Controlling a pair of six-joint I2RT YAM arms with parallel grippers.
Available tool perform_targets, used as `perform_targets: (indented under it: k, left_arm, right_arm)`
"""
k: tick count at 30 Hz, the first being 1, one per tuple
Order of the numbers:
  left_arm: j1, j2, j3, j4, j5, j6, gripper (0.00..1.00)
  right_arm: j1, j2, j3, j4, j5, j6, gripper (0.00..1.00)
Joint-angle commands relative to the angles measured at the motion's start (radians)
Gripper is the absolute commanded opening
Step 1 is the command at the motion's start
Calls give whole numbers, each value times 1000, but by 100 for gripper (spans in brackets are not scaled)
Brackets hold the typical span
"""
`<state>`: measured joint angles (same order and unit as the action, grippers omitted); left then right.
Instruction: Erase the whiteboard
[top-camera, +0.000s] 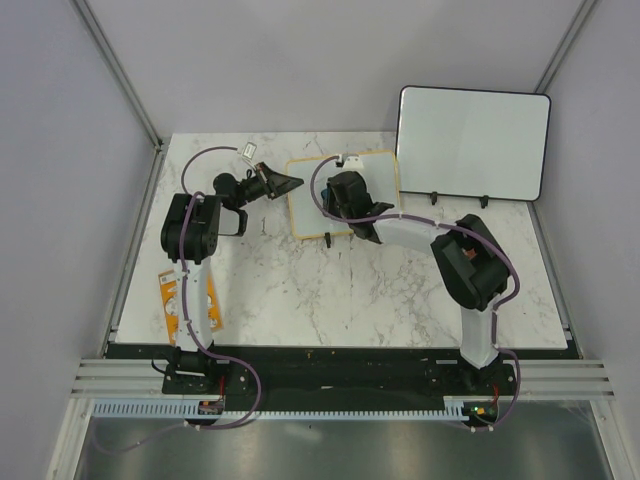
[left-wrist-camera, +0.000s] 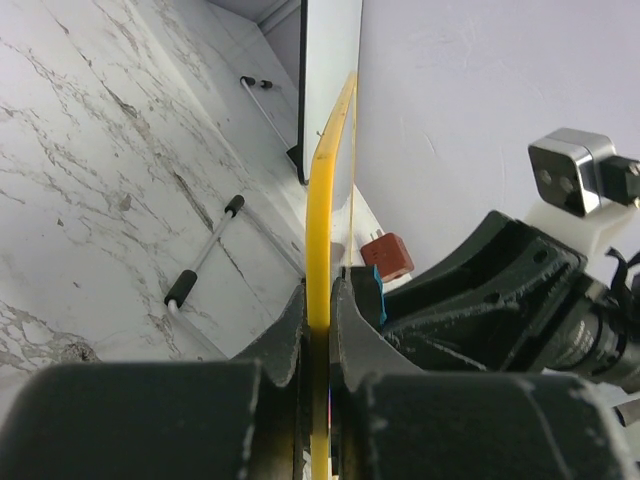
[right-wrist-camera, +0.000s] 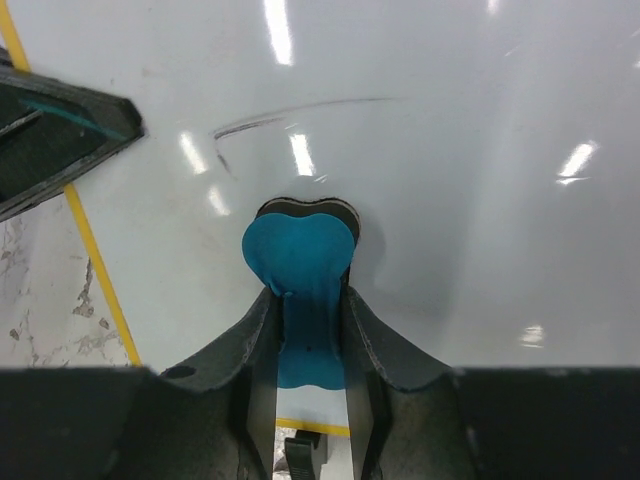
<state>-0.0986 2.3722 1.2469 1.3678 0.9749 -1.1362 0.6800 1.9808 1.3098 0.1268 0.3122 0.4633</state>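
The whiteboard, small and yellow-framed, stands tilted on the marble table. My left gripper is shut on its left edge; the left wrist view shows the yellow frame pinched between the jaws of that gripper. My right gripper hangs over the board's middle, shut on a blue eraser whose pad presses on the whiteboard's white surface. A faint grey stroke shows just beyond the eraser. The left fingers are at the upper left of the right wrist view. From above, the eraser is hidden under the right gripper.
A larger black-framed whiteboard leans at the back right, its black feet on the table. An orange packet lies by the left arm's base. Grey walls close in the table on three sides.
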Motion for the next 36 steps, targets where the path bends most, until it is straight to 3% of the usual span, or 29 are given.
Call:
perform_targets:
  k: [1,8,22,28,36]
  left_arm:
    - [-44,-8,-14,295,131,122,2]
    - [-44,-7,-10,295,134,122,2]
    - [-44,-8,-12,295,137,122,2]
    - [-44,-10,-14,295,137,124,2]
    - [-44,-10,-14,295,136,124,2]
  right_arm:
    - [-181,70,-24,-205,105,-20,0]
    - [-165,90,51,-171,33,-72,0]
    - [62,297,315,-274,-2,-97,0]
    - [52,297,321,-312,103,-118,0]
    - [-141,207,191,-317,88,-55,0]
